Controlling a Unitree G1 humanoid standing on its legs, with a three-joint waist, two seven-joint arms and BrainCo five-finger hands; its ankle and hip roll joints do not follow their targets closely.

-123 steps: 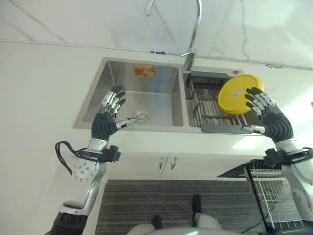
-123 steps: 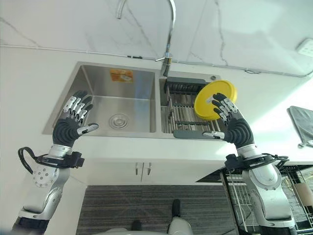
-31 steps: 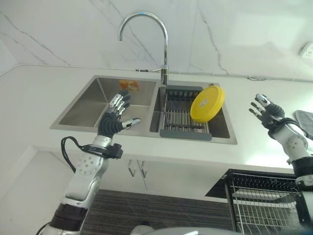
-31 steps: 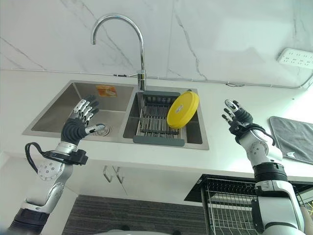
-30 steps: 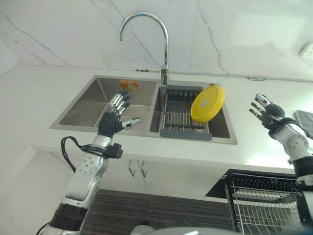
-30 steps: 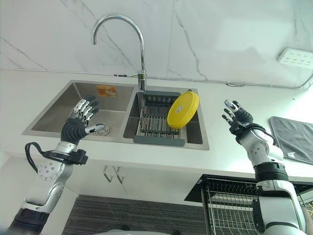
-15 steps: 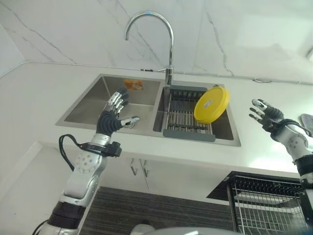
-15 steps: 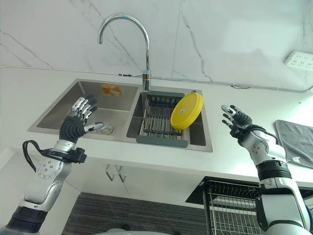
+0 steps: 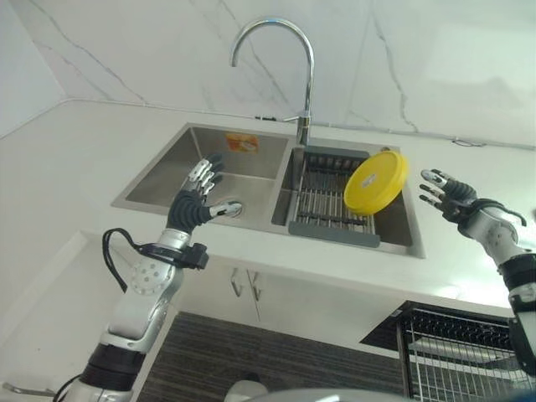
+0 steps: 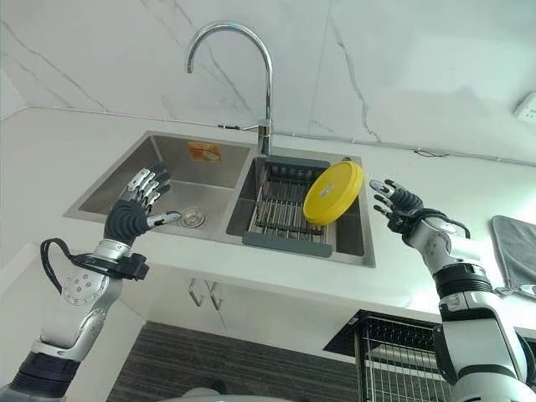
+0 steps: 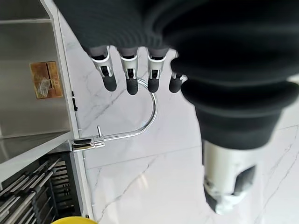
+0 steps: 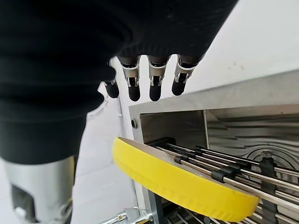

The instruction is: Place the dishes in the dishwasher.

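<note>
A yellow plate (image 9: 376, 182) leans on edge at the right end of the dark drying rack (image 9: 327, 198) in the right basin of the steel sink (image 9: 180, 168); its rim (image 12: 182, 182) also crosses the right wrist view. My right hand (image 9: 450, 195) hovers open just right of the plate, over the white counter, apart from it. My left hand (image 9: 192, 203) is held open above the front of the left basin, holding nothing. Straight fingers (image 11: 131, 70) show in the left wrist view, straight fingers (image 12: 156, 77) in the right one.
A curved chrome tap (image 9: 285, 59) rises behind the sink against the marble wall. A wire dishwasher rack (image 9: 456, 360) stands pulled out below the counter at lower right. A grey mat (image 10: 514, 247) lies on the counter at far right.
The camera has swung, shifting the whole scene rightward. My right hand has come in closer to the yellow plate. The left hand keeps its pose over the left basin.
</note>
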